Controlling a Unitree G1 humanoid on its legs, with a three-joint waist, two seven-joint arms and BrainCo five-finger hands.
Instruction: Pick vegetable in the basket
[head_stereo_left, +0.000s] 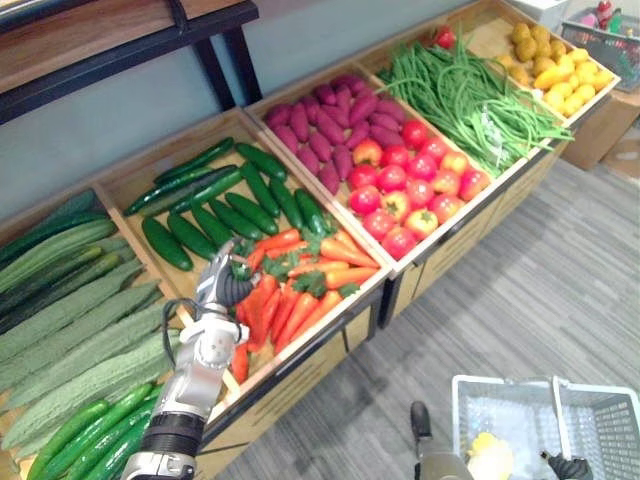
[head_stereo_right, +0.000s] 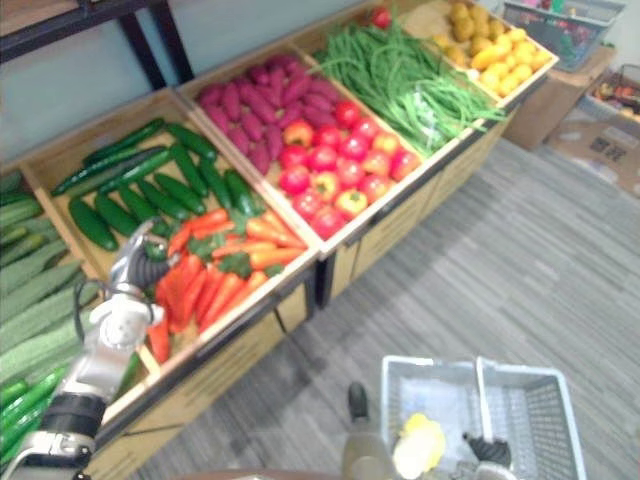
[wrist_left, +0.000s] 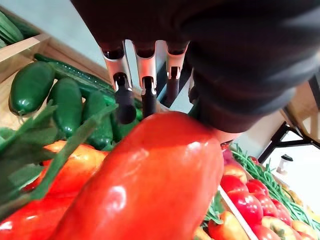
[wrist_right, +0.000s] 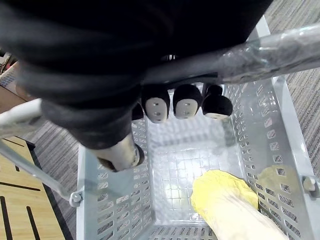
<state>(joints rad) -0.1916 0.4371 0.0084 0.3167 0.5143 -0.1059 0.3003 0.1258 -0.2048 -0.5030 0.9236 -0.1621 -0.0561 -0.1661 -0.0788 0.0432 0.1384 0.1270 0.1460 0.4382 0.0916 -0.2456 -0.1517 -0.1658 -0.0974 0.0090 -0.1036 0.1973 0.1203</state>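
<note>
Red vegetable lies on the heap in the wooden bin, just before the cucumbers. Left hand rests on it, its fingers straight and their tips touching its top, not closed round it. Right hand is curled round the handle of the basket, which holds a yellow vegetable.
</note>
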